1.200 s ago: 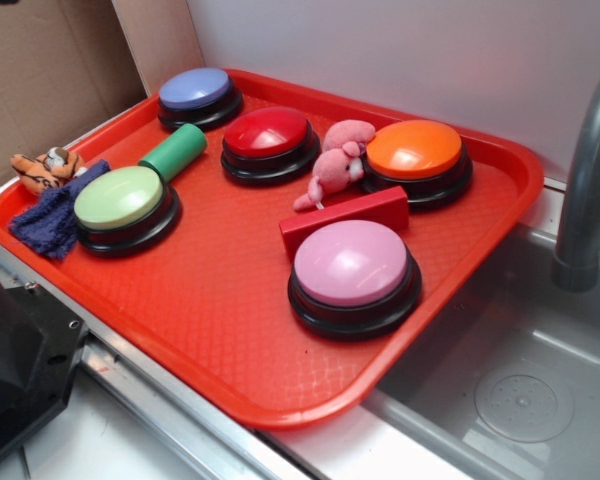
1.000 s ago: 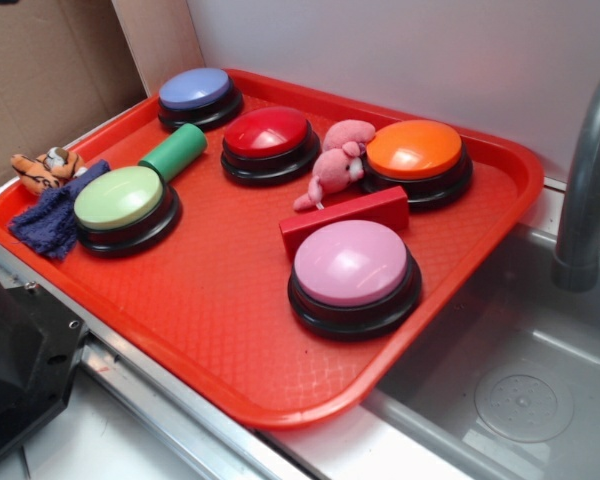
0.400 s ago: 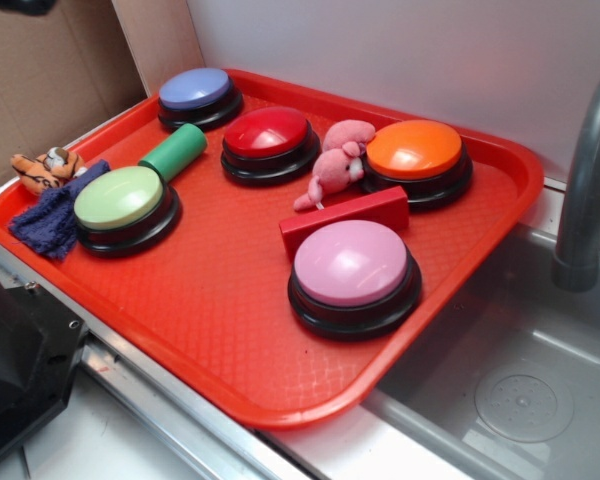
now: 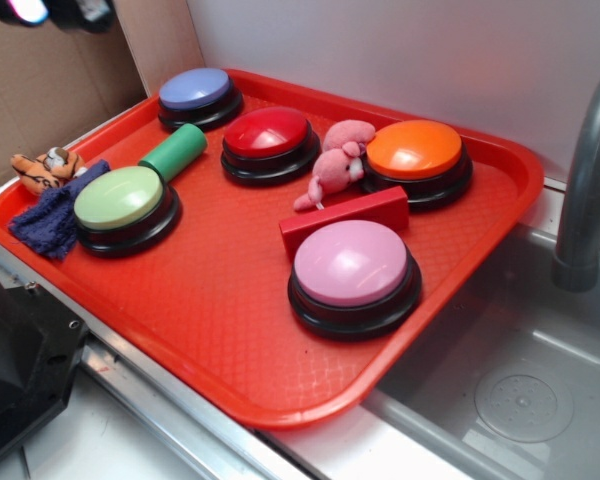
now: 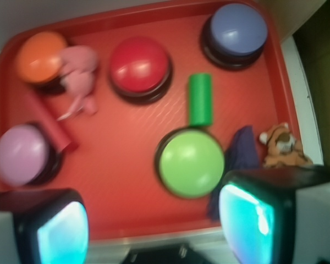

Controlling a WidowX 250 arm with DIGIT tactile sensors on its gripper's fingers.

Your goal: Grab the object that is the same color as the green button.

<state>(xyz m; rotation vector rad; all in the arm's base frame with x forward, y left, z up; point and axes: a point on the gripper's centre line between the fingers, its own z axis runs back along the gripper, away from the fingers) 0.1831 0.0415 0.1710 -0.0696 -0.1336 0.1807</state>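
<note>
Nothing was grasped yet — the gripper (image 5: pixel 154 220) hung high over the tray (image 5: pixel 126 181), jaws apart (empty), the green cylinder (image 5: pixel 200 99) untouched beside the green button (image 5: pixel 191 163).

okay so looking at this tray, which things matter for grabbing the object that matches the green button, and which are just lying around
Part of the job: green cylinder, green button, gripper, high above the tray, jaws apart.

Just lying about: lilac-blue button, red button, orange button, pink button, red block, pink plush, tiger toy, blue cloth.
</note>
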